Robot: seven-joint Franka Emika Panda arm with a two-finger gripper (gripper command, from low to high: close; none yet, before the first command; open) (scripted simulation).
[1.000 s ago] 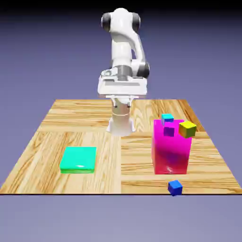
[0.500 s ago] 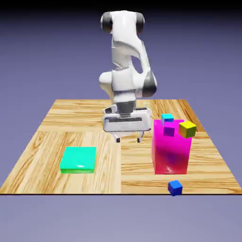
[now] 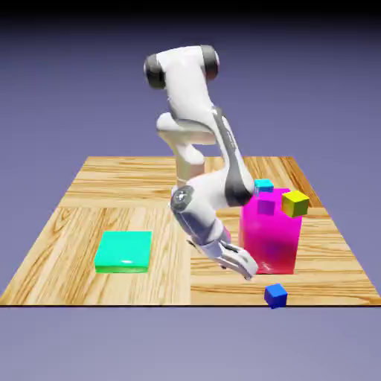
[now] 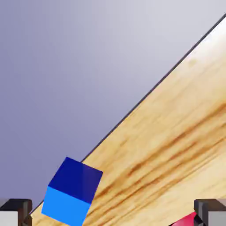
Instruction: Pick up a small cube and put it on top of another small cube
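Observation:
The small dark blue cube sits at the table's front edge, in front of the tall magenta block. The yellow cube rests on top of that block, at its corner on the exterior view's right. My gripper is tilted low over the table, just up and to the exterior view's left of the blue cube, apart from it. In the hand view the blue cube lies between the wide-apart fingertips of the gripper, nearer the left fingertip. The jaws are open and hold nothing.
A cyan cube and a purple cube also sit on the magenta block. A flat green slab lies on the table at the exterior view's left. The table's edge runs right behind the blue cube in the hand view.
The arm has swung down and forward from an upright pose to a low tilt beside the magenta block, toward the blue cube. The jaws have spread wider.

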